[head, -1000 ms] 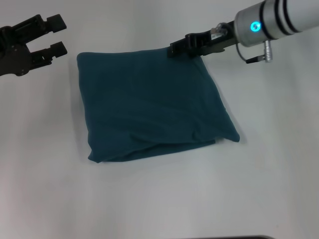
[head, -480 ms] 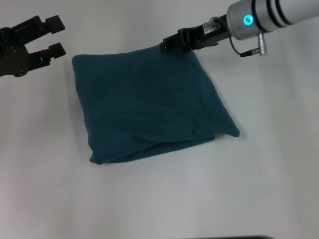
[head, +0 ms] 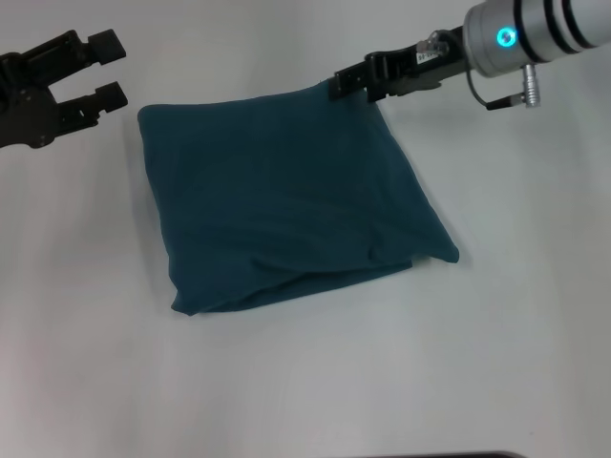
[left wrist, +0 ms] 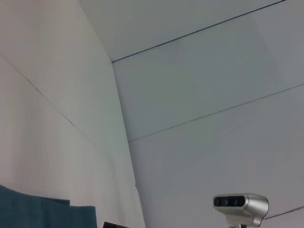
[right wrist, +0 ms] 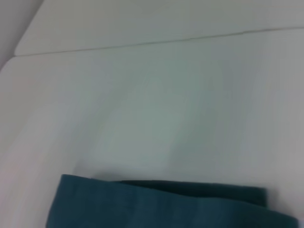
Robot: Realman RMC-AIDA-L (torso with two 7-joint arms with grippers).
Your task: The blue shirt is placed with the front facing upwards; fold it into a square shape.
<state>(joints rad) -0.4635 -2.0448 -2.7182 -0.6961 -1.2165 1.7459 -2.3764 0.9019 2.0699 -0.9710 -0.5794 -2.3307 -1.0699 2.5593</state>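
Observation:
The blue shirt (head: 286,200) lies folded into a rough square on the white table (head: 305,382), plain side up, with a looser fold along its near edge. My right gripper (head: 338,84) is at the shirt's far right corner, touching or just over its edge. My left gripper (head: 112,68) hovers open and holding nothing, off the shirt's far left corner. A strip of the shirt (left wrist: 42,213) shows in the left wrist view, and the folded edge of the shirt (right wrist: 161,204) fills the low part of the right wrist view.
White table surface surrounds the shirt on all sides. A silver camera unit (left wrist: 240,205) shows in the left wrist view, away from the work.
My right gripper pushed the shirt's far right corner left and away, then drew back to the right. The shirt's far edge now sits a little farther back at its right end. The left arm stayed still.

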